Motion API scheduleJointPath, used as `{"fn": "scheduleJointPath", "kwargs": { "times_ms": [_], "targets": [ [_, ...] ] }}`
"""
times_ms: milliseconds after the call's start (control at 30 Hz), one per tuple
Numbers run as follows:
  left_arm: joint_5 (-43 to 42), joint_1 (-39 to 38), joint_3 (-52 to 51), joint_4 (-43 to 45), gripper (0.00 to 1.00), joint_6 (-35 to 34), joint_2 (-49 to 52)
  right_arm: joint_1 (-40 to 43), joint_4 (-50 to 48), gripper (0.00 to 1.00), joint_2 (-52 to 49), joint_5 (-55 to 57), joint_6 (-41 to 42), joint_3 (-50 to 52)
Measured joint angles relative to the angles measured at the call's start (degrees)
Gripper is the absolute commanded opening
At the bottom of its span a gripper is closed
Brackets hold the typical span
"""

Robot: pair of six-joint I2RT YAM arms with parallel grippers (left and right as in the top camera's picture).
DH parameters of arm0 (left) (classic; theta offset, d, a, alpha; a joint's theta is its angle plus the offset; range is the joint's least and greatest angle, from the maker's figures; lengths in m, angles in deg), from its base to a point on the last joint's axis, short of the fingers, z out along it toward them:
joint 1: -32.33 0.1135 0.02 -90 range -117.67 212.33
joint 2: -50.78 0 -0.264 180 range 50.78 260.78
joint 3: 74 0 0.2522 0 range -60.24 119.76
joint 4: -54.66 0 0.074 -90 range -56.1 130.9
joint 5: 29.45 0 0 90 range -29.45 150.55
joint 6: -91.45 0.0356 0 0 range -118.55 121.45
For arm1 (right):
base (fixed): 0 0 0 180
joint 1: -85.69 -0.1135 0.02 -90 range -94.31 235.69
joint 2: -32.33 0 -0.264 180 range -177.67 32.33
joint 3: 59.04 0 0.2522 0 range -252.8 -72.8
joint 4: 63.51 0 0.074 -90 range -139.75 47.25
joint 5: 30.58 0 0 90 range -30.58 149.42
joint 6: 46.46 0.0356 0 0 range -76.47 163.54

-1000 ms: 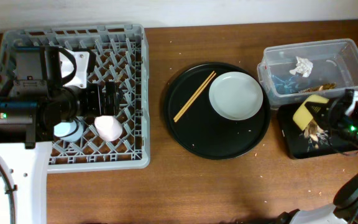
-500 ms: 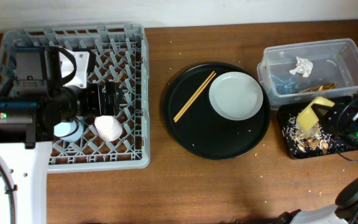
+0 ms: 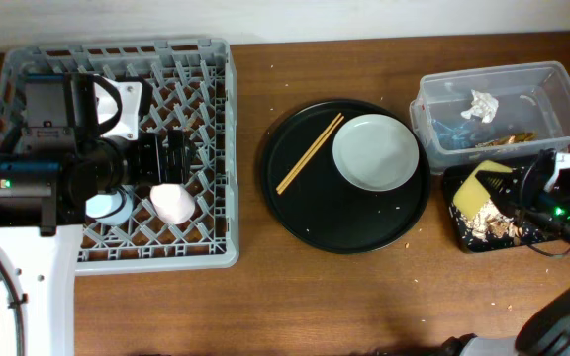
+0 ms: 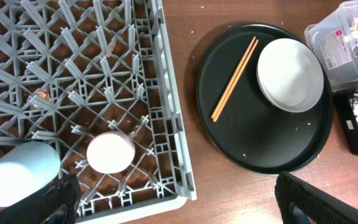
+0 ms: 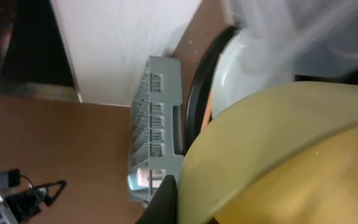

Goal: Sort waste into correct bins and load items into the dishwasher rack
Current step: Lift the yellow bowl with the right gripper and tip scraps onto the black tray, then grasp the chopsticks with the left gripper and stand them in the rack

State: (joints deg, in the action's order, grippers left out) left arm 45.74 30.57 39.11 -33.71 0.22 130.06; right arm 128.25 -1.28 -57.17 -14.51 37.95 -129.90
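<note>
Table (image 3: 265, 307): rack (image 3: 117, 46), round tray (image 3: 305, 213), tub (image 3: 562, 79), bin (image 3: 463, 245)

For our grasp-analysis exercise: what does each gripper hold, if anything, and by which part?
The right gripper holds the yellow bowl, apparently by its rim, tilted over the black tray. The left gripper, open above the dishwasher rack, holds nothing.

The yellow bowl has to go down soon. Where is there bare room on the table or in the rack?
Widest bare table lies in front of the round tray, from the rack across to the black bin. The rack's right rows are free; the pink cup and blue cup sit front left. Crowded at right: tub, bin and yellow bowl.
</note>
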Motion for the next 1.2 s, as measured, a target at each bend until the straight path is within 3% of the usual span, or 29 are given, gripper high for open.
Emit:
{"fn": "scheduleJointPath", "kwargs": {
  "times_ms": [133,233,367,433,467,500,567,633,900,1067,1200],
  "targets": [
    [0.0,0.0,0.0,0.0,0.99,0.0,0.0,-15.3,0.2,0.04,15.3,12.3,0.6,-0.1],
    [0.0,0.0,0.0,0.0,0.99,0.0,0.0,-37.7,-2.2,0.04,21.3,27.6,0.9,-0.2],
    [0.0,0.0,0.0,0.0,0.99,0.0,0.0,-65.2,-5.5,0.04,14.0,52.6,2.4,-0.3],
    [0.0,0.0,0.0,0.0,0.99,0.0,0.0,-71.0,-6.8,0.04,9.4,60.2,2.6,-0.3],
    [0.0,0.0,0.0,0.0,0.99,0.0,0.0,-74.2,-8.3,0.08,5.1,65.0,3.4,-0.4],
    [0.0,0.0,0.0,0.0,0.99,0.0,0.0,-75.9,-8.3,0.21,2.4,68.1,4.3,-0.4],
    [0.0,0.0,0.0,0.0,0.99,0.0,0.0,-77.0,-8.6,0.5,-1.7,72.5,6.3,-0.3],
    [0.0,0.0,0.0,0.0,0.99,0.0,0.0,-77.0,-8.2,0.58,-2.4,74.4,7.7,-0.4],
    [0.0,0.0,0.0,0.0,0.99,0.0,0.0,-75.5,3.0,0.6,-0.3,72.8,16.3,-21.7],
    [-0.1,0.0,0.0,0.0,0.99,0.0,0.0,-67.4,4.9,0.6,0.0,71.4,24.5,-23.7],
    [-6.7,-0.8,0.0,2.6,0.99,0.0,0.4,-59.0,9.7,0.65,5.7,70.3,26.3,-23.8]
  ]
}}
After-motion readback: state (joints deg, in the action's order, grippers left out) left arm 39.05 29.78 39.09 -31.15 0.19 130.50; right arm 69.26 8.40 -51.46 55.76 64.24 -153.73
